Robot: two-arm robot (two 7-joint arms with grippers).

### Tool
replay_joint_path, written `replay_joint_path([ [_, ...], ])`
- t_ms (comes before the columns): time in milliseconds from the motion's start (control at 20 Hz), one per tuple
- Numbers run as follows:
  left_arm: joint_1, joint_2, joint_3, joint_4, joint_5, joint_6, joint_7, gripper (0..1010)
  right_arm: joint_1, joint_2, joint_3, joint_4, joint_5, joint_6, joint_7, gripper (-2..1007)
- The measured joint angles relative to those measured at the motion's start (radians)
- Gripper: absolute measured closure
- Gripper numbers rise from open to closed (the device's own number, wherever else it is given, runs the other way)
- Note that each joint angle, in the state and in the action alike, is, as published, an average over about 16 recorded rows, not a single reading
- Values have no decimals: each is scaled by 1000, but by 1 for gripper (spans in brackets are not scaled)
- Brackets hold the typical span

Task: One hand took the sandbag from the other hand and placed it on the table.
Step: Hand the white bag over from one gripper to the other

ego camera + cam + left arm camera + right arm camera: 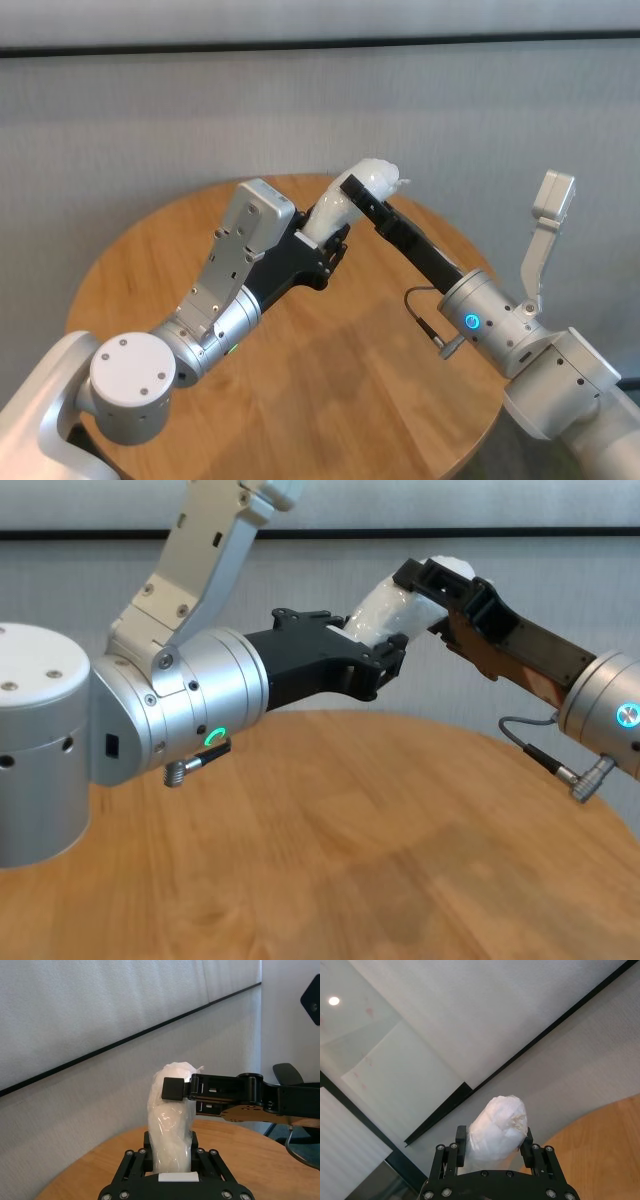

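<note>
Left pincer (322,247): mine, left of centre, clamped on the sandbag's lower end.
Sandbag (350,197): mid-frame above the desk (300,400), long axis rising rightward.
Right pincer (358,194): clamped across its upper end; nearer the tip.

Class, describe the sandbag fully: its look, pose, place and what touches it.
The sandbag is a small white lumpy pouch, slightly shiny like plastic film, with a tiny twisted tip. It is held in the air above the table, touching nothing else. The left gripper clamps its lower end; the right gripper closes around its upper end.
</note>
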Motion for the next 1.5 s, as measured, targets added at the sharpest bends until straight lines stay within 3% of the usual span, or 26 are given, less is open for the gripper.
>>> replay_joint_path([
  [950,0,0,0,0,0,0,0,73,-2,9,-14,-6,23,-16,-3,378],
  [1500,5,-1,-5,2,-11,-36,-10,8,-3,13,-16,-10,22,-24,-15,378],
])
